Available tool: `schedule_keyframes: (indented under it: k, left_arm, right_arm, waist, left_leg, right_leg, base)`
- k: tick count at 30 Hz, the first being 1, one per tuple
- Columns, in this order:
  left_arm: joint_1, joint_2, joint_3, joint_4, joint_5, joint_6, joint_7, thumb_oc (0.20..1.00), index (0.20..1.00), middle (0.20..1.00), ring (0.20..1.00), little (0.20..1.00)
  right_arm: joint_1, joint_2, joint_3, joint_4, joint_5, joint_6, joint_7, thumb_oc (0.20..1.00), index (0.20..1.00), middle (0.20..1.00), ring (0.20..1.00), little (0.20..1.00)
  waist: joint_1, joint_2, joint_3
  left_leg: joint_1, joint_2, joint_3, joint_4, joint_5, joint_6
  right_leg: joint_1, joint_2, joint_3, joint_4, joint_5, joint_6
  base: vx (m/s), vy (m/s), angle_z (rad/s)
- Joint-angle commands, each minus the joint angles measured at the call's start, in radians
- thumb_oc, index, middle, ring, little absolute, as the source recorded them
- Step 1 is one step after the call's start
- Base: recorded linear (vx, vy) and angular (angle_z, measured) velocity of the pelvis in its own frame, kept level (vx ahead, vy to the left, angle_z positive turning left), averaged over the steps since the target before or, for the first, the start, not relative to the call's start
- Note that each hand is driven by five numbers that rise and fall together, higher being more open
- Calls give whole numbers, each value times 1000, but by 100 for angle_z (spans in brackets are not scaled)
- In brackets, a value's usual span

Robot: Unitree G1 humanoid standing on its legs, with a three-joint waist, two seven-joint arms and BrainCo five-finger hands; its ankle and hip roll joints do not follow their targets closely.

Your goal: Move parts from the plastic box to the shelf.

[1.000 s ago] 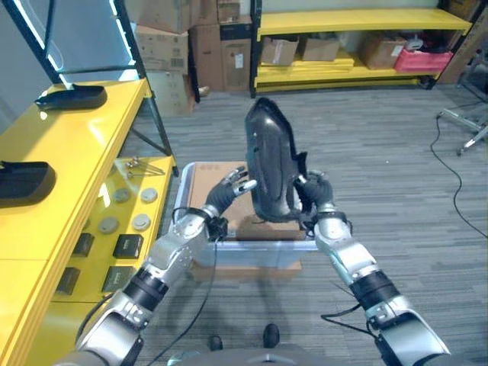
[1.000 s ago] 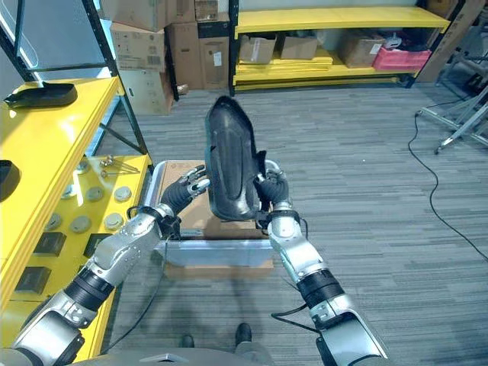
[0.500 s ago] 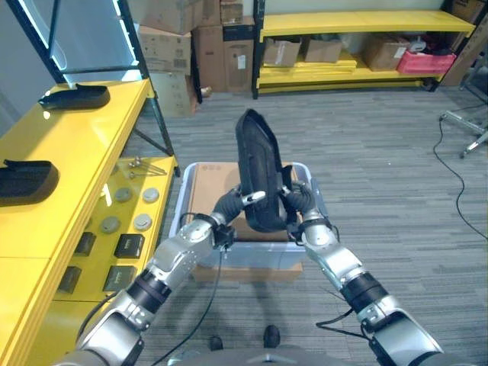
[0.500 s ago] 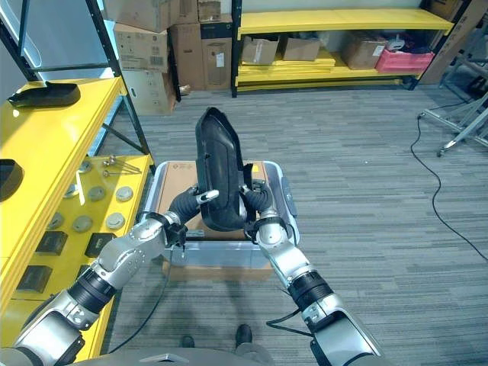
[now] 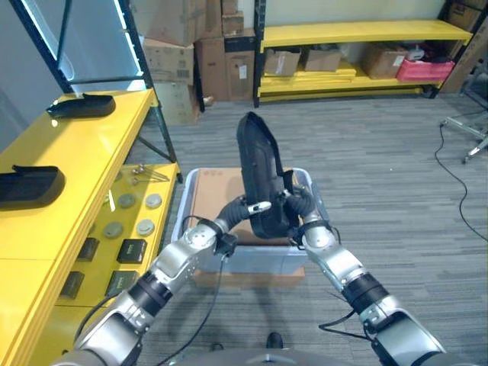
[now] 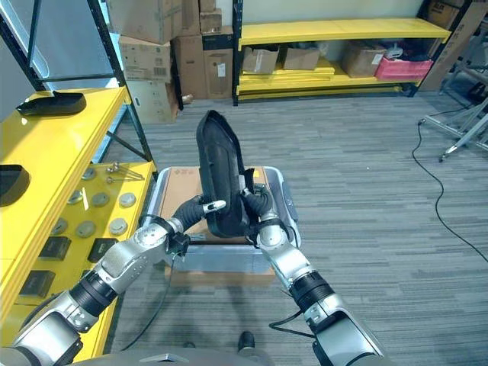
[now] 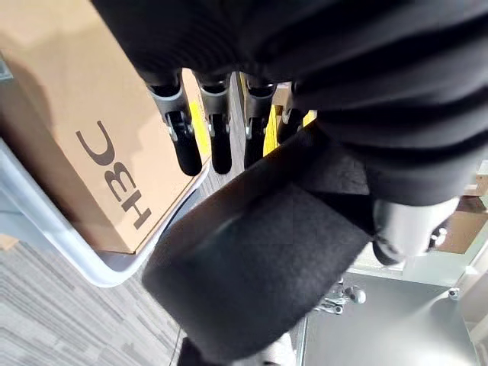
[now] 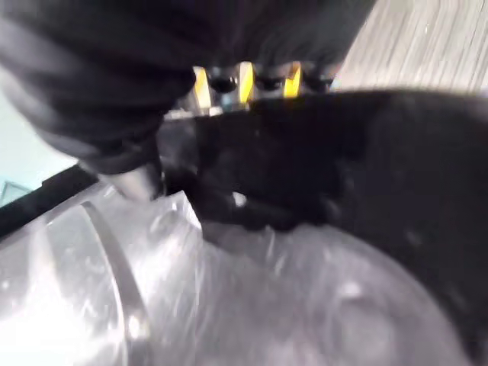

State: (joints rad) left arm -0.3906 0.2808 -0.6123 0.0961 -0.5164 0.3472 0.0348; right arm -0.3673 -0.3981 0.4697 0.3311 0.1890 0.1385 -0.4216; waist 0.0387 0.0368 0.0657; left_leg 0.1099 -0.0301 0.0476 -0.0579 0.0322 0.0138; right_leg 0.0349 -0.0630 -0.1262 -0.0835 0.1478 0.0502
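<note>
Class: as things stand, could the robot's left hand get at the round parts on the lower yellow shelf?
Probably not yet: the left hand is on the black part, sharing it with the right hand. The round parts lie uncovered on the shelf.

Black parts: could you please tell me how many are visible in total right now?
3: one black part held upright between both hands above the plastic box, and two lying on the yellow shelf, far and near. More may be hidden.

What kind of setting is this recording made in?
Most likely a warehouse or workshop storeroom: yellow shelf racks holding cardboard boxes, more cartons stacked by the wall, and a plastic box on grey carpet, with small parts laid out on a yellow shelf.
</note>
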Motion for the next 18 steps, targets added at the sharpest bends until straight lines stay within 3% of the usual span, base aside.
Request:
schedule_keyframes:
  k: [1,18]
  left_arm:
    - [-139,-84,-113,65,16,-86,-45,200,200,200,200,200]
    - [-133,-108,-105,43,-8,-170,7,200,200,200,200,200]
  right_arm:
    - [-172,90,58,-16,-25,-71,23,200,200,200,200,200]
    - [-167,124,50,-3,71,-79,4,200,200,200,200,200]
  waist:
    - [16,-12,-28]
    - [21,-14,-27]
  left_leg:
    - [-14,43,0,13,-61,-19]
    - [-7,42,-7,16,-64,-19]
  right_leg:
    - [50,-73,-26,1,-94,102]
    - [60,-72,-33,4,-99,98]
  base:
    - [0,0,0]
    - [0,0,0]
